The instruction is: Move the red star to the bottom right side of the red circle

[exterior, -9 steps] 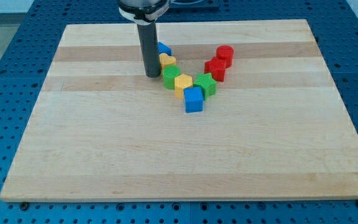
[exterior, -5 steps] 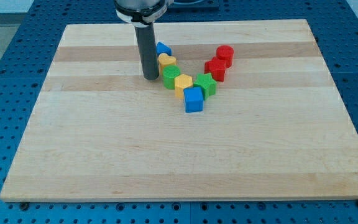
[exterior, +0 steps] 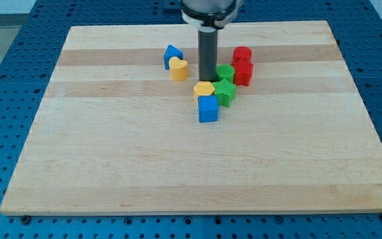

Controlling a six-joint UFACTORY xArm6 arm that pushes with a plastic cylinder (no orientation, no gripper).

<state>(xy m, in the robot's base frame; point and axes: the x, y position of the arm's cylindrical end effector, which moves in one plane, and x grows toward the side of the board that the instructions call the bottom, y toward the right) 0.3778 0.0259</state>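
Observation:
The red circle (exterior: 242, 54) sits right of the board's top centre. The red star (exterior: 243, 73) lies directly below it, touching it. My tip (exterior: 208, 80) stands left of both, just above the yellow hexagon (exterior: 204, 89) and against the left side of the green circle (exterior: 225, 72). The green circle lies between my tip and the red star, touching the star's left side.
A green star (exterior: 226, 92) and a blue cube (exterior: 207, 108) lie just below the cluster. A blue block (exterior: 172, 52) and a yellow heart (exterior: 179, 68) sit apart to the left. The wooden board (exterior: 111, 166) ends at blue pegboard on all sides.
My tip swept right from left of the yellow heart to beside the green circle. The green circle slid right against the red star, and the red star shifted right under the red circle.

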